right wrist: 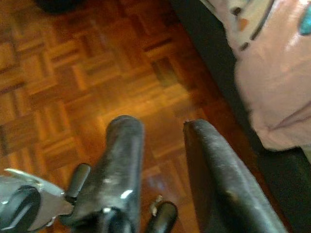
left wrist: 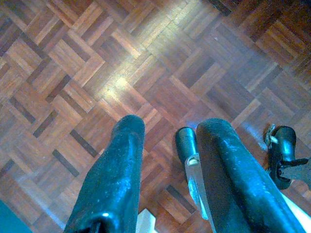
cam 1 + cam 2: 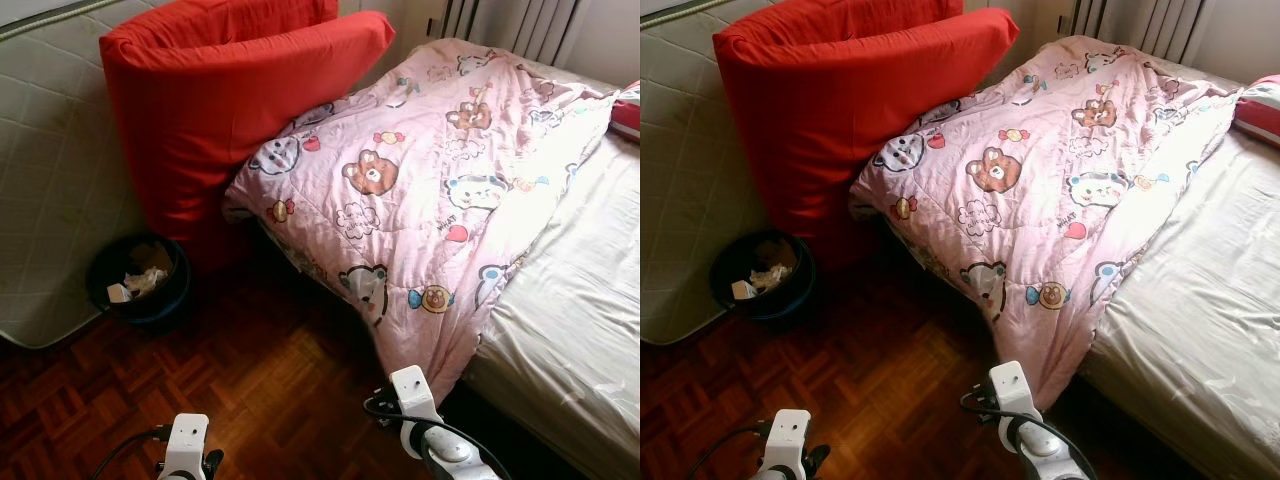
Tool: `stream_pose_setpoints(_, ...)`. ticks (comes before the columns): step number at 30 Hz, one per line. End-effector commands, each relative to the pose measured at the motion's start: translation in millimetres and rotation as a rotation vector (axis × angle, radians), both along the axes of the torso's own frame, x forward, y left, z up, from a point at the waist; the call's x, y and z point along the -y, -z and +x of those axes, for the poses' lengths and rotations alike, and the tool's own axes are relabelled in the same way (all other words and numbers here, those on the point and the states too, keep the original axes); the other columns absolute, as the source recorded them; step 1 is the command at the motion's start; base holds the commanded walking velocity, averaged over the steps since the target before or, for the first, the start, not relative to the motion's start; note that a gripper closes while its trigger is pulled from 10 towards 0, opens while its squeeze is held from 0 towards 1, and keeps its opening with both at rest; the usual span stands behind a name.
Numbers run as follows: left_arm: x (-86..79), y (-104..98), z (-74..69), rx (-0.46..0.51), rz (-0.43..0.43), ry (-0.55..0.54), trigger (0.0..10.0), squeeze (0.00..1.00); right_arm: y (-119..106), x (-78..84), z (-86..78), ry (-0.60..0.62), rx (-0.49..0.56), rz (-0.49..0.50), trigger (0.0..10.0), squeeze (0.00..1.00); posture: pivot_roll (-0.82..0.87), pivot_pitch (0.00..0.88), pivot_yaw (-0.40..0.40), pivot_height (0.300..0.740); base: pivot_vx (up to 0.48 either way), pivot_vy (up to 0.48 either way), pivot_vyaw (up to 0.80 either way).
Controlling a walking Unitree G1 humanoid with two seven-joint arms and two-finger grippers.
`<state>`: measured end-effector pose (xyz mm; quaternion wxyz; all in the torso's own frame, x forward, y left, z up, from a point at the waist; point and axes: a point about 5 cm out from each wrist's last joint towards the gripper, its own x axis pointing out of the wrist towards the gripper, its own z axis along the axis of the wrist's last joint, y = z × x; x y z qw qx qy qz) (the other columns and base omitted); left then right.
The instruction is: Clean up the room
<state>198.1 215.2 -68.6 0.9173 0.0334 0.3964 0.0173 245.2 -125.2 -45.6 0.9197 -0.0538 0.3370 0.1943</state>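
Observation:
A pink blanket with cartoon bears (image 3: 440,190) lies rumpled across the bed, and one corner hangs over the near edge toward the floor. The beige sheet (image 3: 580,300) is bare on the right. A big red cushion (image 3: 210,110) stands at the bed's left end. Both arms hang low at the bottom of the head views, the left wrist (image 3: 185,440) over the parquet and the right wrist (image 3: 415,395) just before the hanging blanket corner. My left gripper (image 2: 170,126) is open over bare floor. My right gripper (image 1: 163,124) is open too, with the blanket's edge (image 1: 277,73) beside it.
A black bin (image 3: 138,275) with crumpled paper stands on the parquet floor (image 3: 250,380) at the left, beside the red cushion. A quilted mattress (image 3: 50,170) leans upright behind it. A red-striped pillow (image 3: 628,115) lies at the bed's far right. Curtains (image 3: 520,25) hang at the back.

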Motion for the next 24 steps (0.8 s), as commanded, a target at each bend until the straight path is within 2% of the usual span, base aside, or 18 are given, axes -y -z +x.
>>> stream_pose_setpoints(1,-1.2,5.3,-9.4,-0.045,0.014,0.008,10.0,0.0,5.5,5.0,-10.4,-0.045,-0.024,0.03,10.0,1.0,-0.03,0.109,0.046,0.74,0.0,0.0,0.0)
stream_pose_setpoints(3,-1.5,5.3,-9.4,-0.045,0.015,0.008,10.0,0.0,2.2,8.8,-10.1,-0.087,0.008,0.072,10.0,1.0,-0.04,0.111,0.047,0.74,0.0,0.0,0.0)
stream_pose_setpoints(6,-1.6,5.2,-9.3,-0.045,0.015,0.008,10.0,0.0,-0.8,10.1,-7.9,-0.102,0.036,0.08,10.0,1.0,-0.04,0.112,0.047,0.74,0.0,0.0,0.0)
stream_pose_setpoints(8,-1.6,5.0,-8.9,-0.044,0.014,0.007,10.0,0.0,-7.4,8.4,-1.9,-0.072,0.073,0.16,10.0,1.0,-0.04,0.114,0.047,0.74,0.0,0.0,0.0)
stream_pose_setpoints(10,-1.7,5.0,-8.8,-0.043,0.014,0.006,10.0,0.0,-16.8,8.6,7.0,-0.012,0.129,0.254,10.0,1.0,-0.04,0.114,0.047,0.74,0.0,0.0,0.0)
stream_pose_setpoints(11,-1.7,4.9,-8.8,-0.043,0.014,0.006,10.0,0.0,-18.1,8.7,8.2,-0.004,0.136,0.268,10.0,1.0,-0.04,0.114,0.047,0.74,0.0,0.0,0.0)
stream_pose_setpoints(12,-1.7,4.8,-8.6,-0.042,0.014,0.006,10.0,0.0,-25.9,14.3,15.2,0.071,0.215,0.283,10.0,1.0,-0.03,0.116,0.047,0.74,0.0,0.0,0.0)
stream_pose_setpoints(15,-1.9,4.6,-8.3,-0.04,0.015,0.004,10.0,0.0,-40.5,31.1,29.2,0.237,0.332,0.282,10.0,1.0,-0.03,0.118,0.047,0.74,0.0,0.0,0.0)
stream_pose_setpoints(16,-2.2,4.6,-8.4,-0.04,0.016,0.003,10.0,0.0,-51.5,46.5,39.6,0.374,0.404,0.238,10.0,0.83,-0.03,0.118,0.047,0.74,0.0,0.0,0.0)
stream_pose_setpoints(17,-2.3,4.5,-8.3,-0.04,0.016,0.003,10.0,0.0,-56.4,55.1,43.3,0.438,0.438,0.199,10.0,0.23,-0.03,0.118,0.048,0.74,0.0,0.0,0.0)
stream_pose_setpoints(18,-2.3,4.5,-8.3,-0.04,0.016,0.003,10.0,0.0,-56.4,55.1,43.3,0.438,0.438,0.199,10.0,0.23,-0.03,0.118,0.048,0.74,0.0,0.0,0.0)
stream_pose_setpoints(19,-2.3,4.5,-8.3,-0.04,0.016,0.003,10.0,0.0,-60.1,64.0,45.7,0.501,0.461,0.151,10.0,0.0,-0.03,0.119,0.048,0.74,0.0,0.0,0.0)
stream_pose_setpoints(20,-2.4,4.4,-8.2,-0.039,0.016,0.003,10.0,0.0,-62.7,71.1,47.0,0.547,0.474,0.125,10.0,0.0,-0.03,0.119,0.048,0.74,0.0,0.0,0.0)
stream_pose_setpoints(21,-2.4,4.4,-8.2,-0.039,0.016,0.003,10.0,0.0,-62.7,71.1,47.0,0.547,0.474,0.125,10.0,0.0,-0.03,0.119,0.048,0.74,0.0,0.0,0.0)
stream_pose_setpoints(22,-2.4,4.3,-8.0,-0.038,0.016,0.003,10.0,0.0,-64.5,82.5,47.1,0.606,0.477,0.087,10.0,0.0,-0.03,0.119,0.047,0.74,0.0,0.0,0.0)
stream_pose_setpoints(23,-2.4,4.3,-8.0,-0.038,0.016,0.003,10.0,0.0,-64.5,82.5,47.1,0.606,0.477,0.087,10.0,0.0,-0.03,0.119,0.047,0.74,0.0,0.0,0.0)
stream_pose_setpoints(24,-2.5,3.9,-7.3,-0.034,0.016,0.003,10.0,0.0,-58.2,94.3,41.5,0.659,0.429,0.035,10.0,0.0,-0.04,0.119,0.047,0.74,0.0,0.0,0.0)
